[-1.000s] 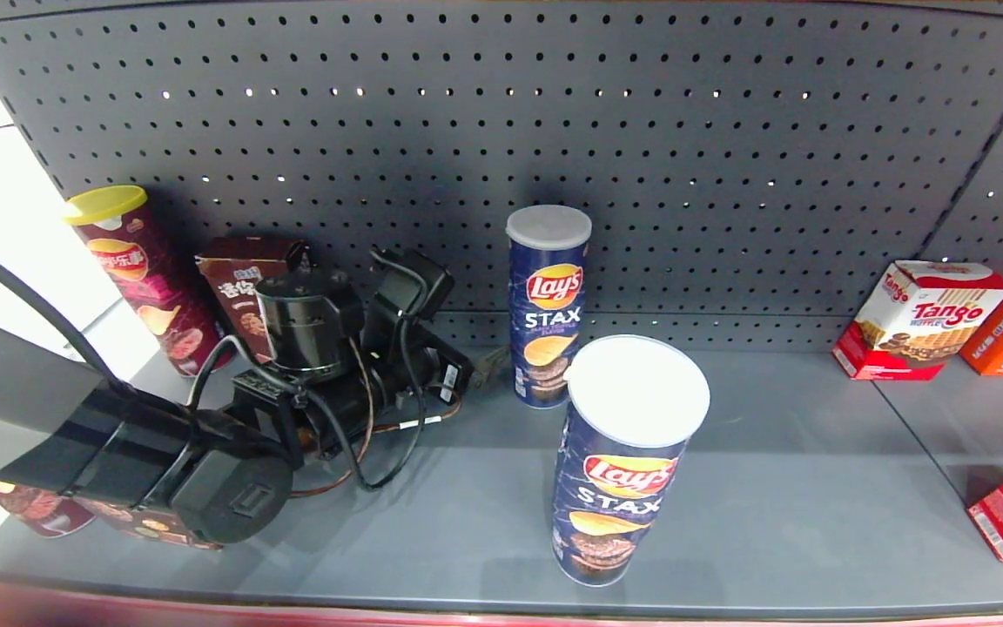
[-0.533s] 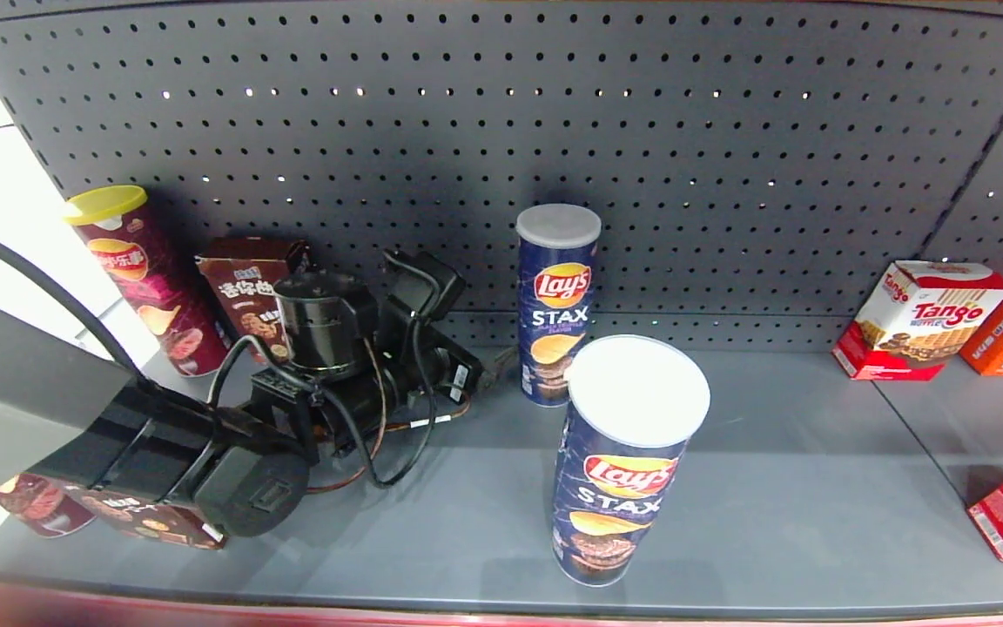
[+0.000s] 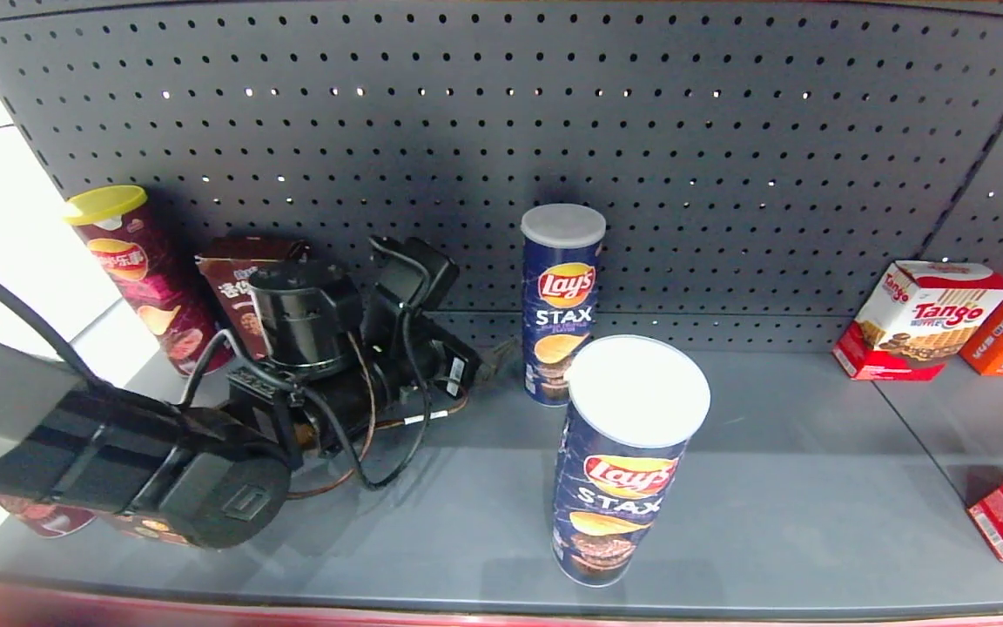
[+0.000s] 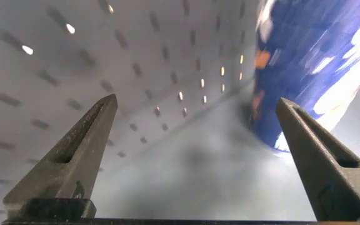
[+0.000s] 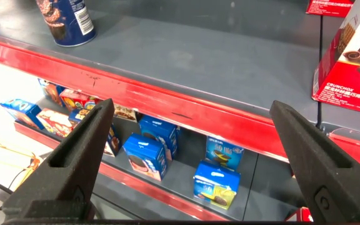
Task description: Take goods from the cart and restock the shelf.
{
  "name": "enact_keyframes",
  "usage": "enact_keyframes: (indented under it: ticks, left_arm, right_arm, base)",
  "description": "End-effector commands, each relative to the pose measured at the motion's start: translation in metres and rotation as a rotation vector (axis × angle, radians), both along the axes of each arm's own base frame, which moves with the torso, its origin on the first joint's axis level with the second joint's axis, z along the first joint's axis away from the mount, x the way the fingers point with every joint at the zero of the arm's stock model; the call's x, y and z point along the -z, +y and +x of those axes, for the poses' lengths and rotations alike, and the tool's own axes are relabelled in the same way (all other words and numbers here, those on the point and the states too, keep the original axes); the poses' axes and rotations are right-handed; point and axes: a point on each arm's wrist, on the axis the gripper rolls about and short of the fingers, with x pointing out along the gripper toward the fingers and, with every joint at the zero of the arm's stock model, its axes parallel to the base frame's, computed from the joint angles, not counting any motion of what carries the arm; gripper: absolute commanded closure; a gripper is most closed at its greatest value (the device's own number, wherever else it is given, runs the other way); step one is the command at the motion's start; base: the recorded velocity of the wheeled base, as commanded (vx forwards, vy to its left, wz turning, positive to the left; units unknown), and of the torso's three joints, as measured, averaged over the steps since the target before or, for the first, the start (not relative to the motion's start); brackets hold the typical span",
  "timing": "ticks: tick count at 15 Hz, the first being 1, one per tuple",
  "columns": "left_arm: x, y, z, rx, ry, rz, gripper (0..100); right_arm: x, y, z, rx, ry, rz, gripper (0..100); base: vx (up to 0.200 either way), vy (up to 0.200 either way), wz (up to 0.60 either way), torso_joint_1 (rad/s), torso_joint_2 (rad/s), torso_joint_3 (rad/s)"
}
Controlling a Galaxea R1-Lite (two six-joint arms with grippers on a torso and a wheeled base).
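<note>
Blue can point(image 3: 562, 305) upright on shelf point(image 3: 771, 488); left fingers point(image 4: 74, 156) wide beside it; right fingers point(image 5: 74, 162) wide.

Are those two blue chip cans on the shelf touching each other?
Apart. In the head view the lid of the front can overlaps the back can, but bare shelf shows between their bases.

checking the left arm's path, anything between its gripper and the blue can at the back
Nothing visible. The open left gripper has only bare shelf before the back can, which sits off toward one finger. The front can stands nearer the shelf edge, out of that line.
</note>
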Motion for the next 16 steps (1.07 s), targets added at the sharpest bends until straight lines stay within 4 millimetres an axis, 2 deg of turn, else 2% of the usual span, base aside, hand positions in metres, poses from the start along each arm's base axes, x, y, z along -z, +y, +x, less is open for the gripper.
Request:
enact_keyframes:
  ticks: [1, 5, 6, 8, 12, 16]
  left_arm:
    - [-0.038, 0.012, -0.024, -0.007, -0.089, -0.051, 0]
    - [-0.083, 0.016, -0.068, -0.002, -0.193, -0.127, 0]
    - [-0.088, 0.018, -0.073, -0.017, -0.206, -0.137, 0]
    - [-0.098, 0.033, -0.110, 0.007, -0.249, -0.170, 0]
    - [-0.077, 0.059, -0.179, 0.108, -0.226, -0.174, 0]
    - [-0.052, 0.113, -0.243, 0.111, -0.289, -0.225, 0]
  right_arm:
    - [0.000, 0.000, 0.000, -0.001, 0.001, -0.001, 0]
    - [0.000, 0.000, 0.000, -0.001, 0.000, -0.001, 0]
    - [0.000, 0.000, 0.000, -0.001, 0.001, -0.001, 0]
    - [0.000, 0.000, 0.000, -0.001, 0.001, -0.001, 0]
    - [0.000, 0.000, 0.000, -0.001, 0.001, -0.001, 0]
    - [0.000, 0.000, 0.000, -0.001, 0.000, 0.001, 0]
  base:
    - [0.000, 0.000, 0.00, 0.000, 0.00, 0.000]
    - [0.000, 0.000, 0.00, 0.000, 0.00, 0.000]
    - [0.000, 0.000, 0.00, 0.000, 0.00, 0.000]
    - [0.000, 0.000, 0.00, 0.000, 0.00, 0.000]
    - [0.000, 0.000, 0.00, 0.000, 0.00, 0.000]
    - [0.000, 0.000, 0.00, 0.000, 0.00, 0.000]
